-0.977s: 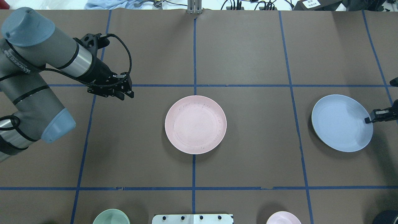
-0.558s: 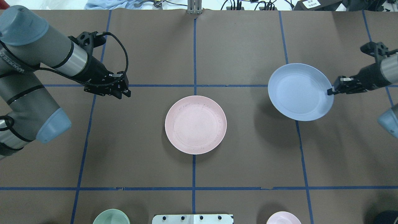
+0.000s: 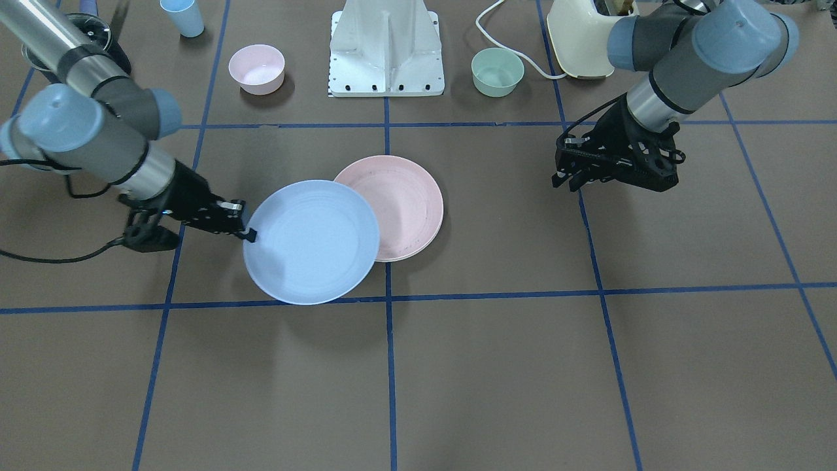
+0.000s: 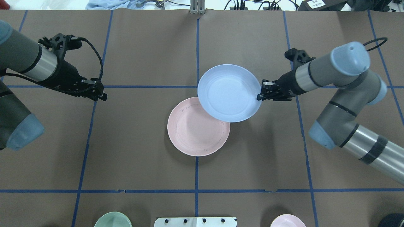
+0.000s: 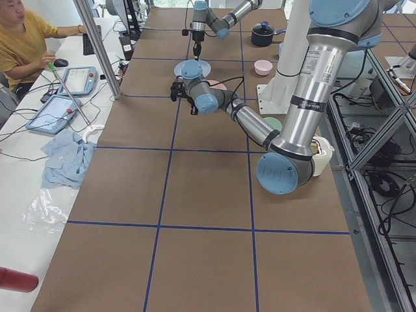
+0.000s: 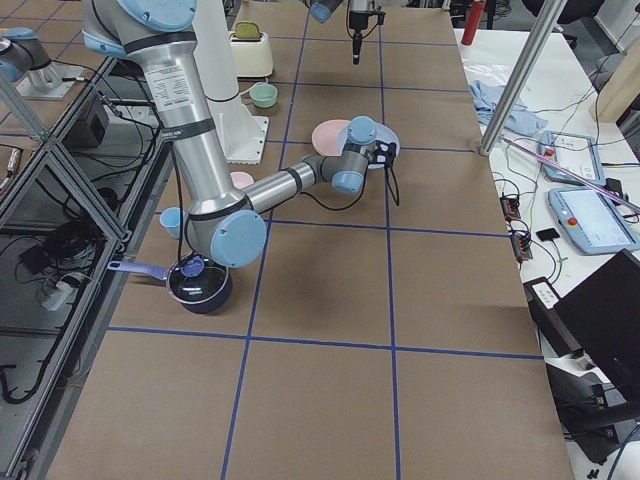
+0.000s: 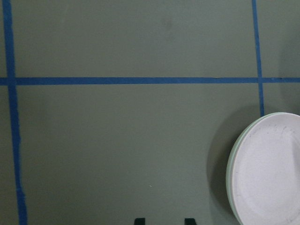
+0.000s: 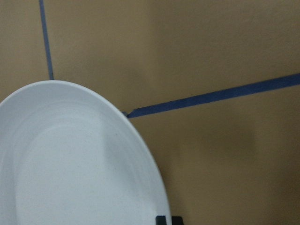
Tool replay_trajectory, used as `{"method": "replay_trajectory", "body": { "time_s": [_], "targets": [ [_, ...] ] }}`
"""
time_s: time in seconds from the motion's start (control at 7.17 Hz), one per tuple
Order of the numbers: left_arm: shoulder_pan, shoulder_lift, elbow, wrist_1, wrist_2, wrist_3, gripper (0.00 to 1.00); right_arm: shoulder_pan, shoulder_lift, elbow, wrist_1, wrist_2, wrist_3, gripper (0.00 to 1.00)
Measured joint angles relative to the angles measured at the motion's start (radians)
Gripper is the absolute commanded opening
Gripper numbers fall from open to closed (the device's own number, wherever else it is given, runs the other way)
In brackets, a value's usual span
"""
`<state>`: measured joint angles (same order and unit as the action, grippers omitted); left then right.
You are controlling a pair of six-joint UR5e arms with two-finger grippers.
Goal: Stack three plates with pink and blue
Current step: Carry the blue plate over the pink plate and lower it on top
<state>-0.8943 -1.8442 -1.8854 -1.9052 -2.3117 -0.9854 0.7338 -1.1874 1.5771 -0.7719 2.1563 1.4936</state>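
The pale pink plate [image 4: 194, 132] lies at the table's middle. A cream-white rim [image 7: 229, 176] shows under it in the left wrist view, so it rests on the cream-white plate. My right gripper [image 4: 259, 96] is shut on the rim of the pale blue plate [image 4: 229, 93] and holds it in the air, overlapping the pink plate's far right part. In the front view the blue plate [image 3: 312, 242] hides part of the pink plate [image 3: 405, 196]. My left gripper [image 4: 101, 96] is open and empty, well left of the plates.
A small pink bowl [image 3: 256, 68], a small green bowl [image 3: 497, 71], a light blue cup [image 3: 182, 16], a cream appliance [image 3: 582, 33] and the white robot base [image 3: 387, 49] stand along the robot's side of the table.
My right arm has carried the blue plate from the table's right side leftward, up over the pink plate's edge. My left arm has drawn back to the left.
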Motion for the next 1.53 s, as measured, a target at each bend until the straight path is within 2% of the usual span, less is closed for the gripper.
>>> {"method": "replay_trajectory", "body": {
  "time_s": [0.42, 0.84, 1.53],
  "targets": [
    [-0.019, 0.013, 0.006, 0.001, 0.002, 0.030, 0.40, -0.147, 0.070, 0.062, -0.146, -0.123, 0.071, 0.00],
    [-0.023, 0.014, 0.014, 0.001, 0.006, 0.040, 0.40, -0.201, 0.068, 0.132, -0.282, -0.162, 0.073, 0.00],
    [-0.022, 0.014, 0.016, 0.002, 0.008, 0.040, 0.40, -0.205, 0.056, 0.153, -0.305, -0.196, 0.063, 0.00]
  ]
}}
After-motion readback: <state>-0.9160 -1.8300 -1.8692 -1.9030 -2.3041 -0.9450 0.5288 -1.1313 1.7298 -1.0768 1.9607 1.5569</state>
